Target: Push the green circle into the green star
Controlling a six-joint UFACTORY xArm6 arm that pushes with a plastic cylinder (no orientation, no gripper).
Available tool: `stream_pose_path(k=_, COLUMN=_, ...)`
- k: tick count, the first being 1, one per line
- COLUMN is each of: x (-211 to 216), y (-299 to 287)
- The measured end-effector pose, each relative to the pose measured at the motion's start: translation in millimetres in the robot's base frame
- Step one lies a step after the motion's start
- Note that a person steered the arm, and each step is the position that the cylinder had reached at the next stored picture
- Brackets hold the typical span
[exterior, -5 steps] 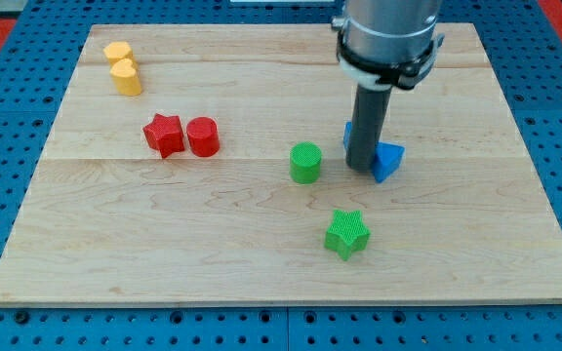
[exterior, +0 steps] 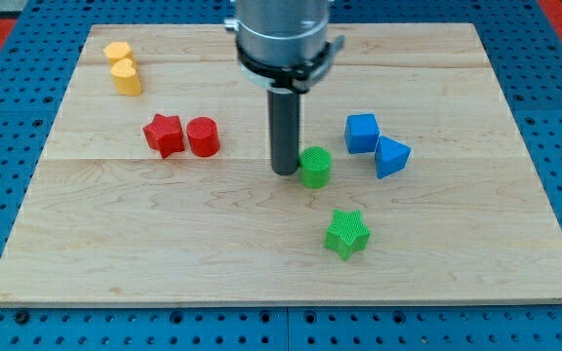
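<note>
The green circle is a short green cylinder near the middle of the wooden board. My tip sits right against its left side, touching or nearly touching it. The green star lies below and slightly right of the circle, with a gap between them.
A blue cube and a blue triangular block sit right of the circle. A red star and a red cylinder sit at the left. Two yellow blocks stand at the top left. A blue pegboard surrounds the board.
My tip has moved from the blue blocks, right of the green circle, to the circle's left side. The green circle has shifted slightly right and down. The blue cube now shows fully.
</note>
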State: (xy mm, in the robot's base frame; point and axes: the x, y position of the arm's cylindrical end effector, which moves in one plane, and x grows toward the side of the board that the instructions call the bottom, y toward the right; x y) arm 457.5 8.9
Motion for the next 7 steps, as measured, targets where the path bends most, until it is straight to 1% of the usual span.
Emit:
stream_pose_path(k=1, x=-58, y=-3)
stream_pose_path(k=2, x=8, y=32)
stream_pose_path(k=3, x=71, y=38)
stream_pose_path(k=4, x=14, y=21)
stream_pose_path(k=5, x=13, y=-16)
stream_pose_path(k=6, x=88, y=-61)
stream_pose_path(k=7, x=160, y=-88)
